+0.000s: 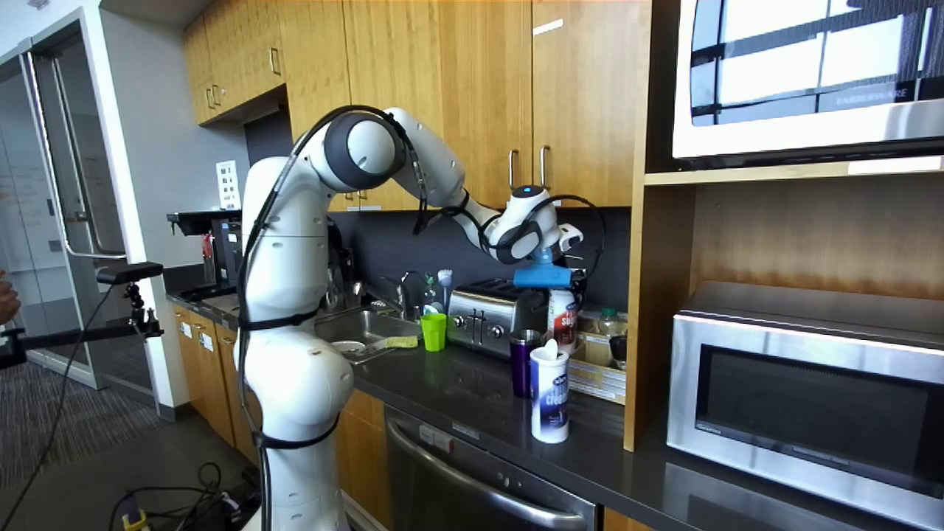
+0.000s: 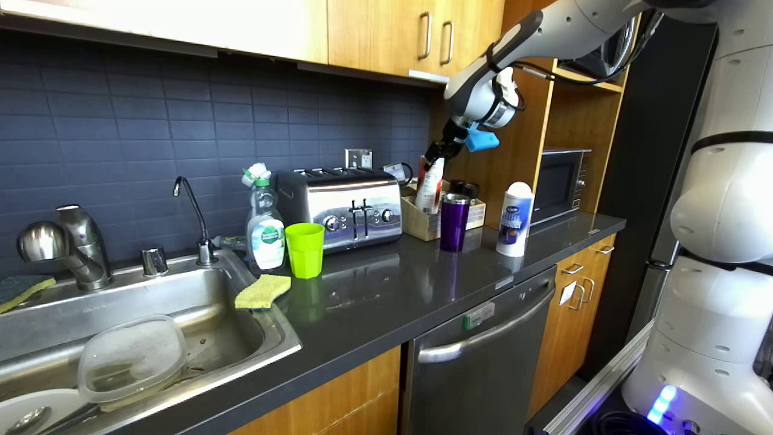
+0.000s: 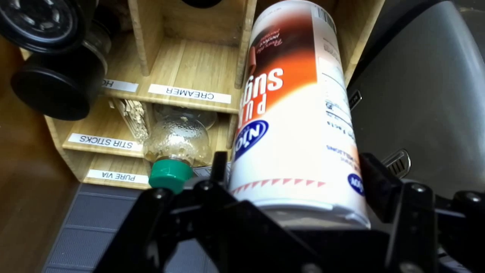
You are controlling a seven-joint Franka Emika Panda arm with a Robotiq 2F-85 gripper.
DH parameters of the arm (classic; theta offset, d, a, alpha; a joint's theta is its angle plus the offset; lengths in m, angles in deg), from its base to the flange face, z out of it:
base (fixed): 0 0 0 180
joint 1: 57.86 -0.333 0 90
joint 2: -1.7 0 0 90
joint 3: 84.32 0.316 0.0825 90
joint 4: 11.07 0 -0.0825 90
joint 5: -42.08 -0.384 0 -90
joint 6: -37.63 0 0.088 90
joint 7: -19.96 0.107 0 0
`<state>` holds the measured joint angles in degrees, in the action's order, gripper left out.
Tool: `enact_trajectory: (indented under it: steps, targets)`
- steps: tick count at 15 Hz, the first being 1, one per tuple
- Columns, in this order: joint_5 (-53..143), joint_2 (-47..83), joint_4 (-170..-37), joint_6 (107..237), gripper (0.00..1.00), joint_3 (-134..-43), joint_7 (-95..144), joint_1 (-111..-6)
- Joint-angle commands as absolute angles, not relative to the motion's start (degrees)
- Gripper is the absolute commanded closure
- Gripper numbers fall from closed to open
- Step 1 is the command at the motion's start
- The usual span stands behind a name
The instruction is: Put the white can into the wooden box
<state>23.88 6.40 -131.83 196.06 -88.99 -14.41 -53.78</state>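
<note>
Over the wooden organizer box (image 2: 421, 225), we see the NJoy sugar canister (image 3: 291, 125) held roughly upright, the Robotiq gripper (image 3: 294, 161) clamped around its upper end; we cannot tell whether its base sits below the box's rim. In the wrist view, the CREAMER label (image 3: 189, 93) lies at 9 o'clock from the canister, a green-capped bottle (image 3: 175, 149) at 8. In an exterior view, we find the toaster (image 2: 356, 211) at 9 o'clock from it, the purple tumbler (image 2: 454, 223) at 5.

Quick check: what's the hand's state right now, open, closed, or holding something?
Hand: closed, holding the white can.
</note>
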Motion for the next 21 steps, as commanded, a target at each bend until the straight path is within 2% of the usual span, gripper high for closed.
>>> enact_trajectory:
  steps: [1,21]
  targets:
    - [22.11,6.44,-131.55,197.65,0.40,-88.59,-16.91,-53.57]
    - [23.47,8.29,-134.57,203.95,0.40,-88.51,-16.90,-53.69]
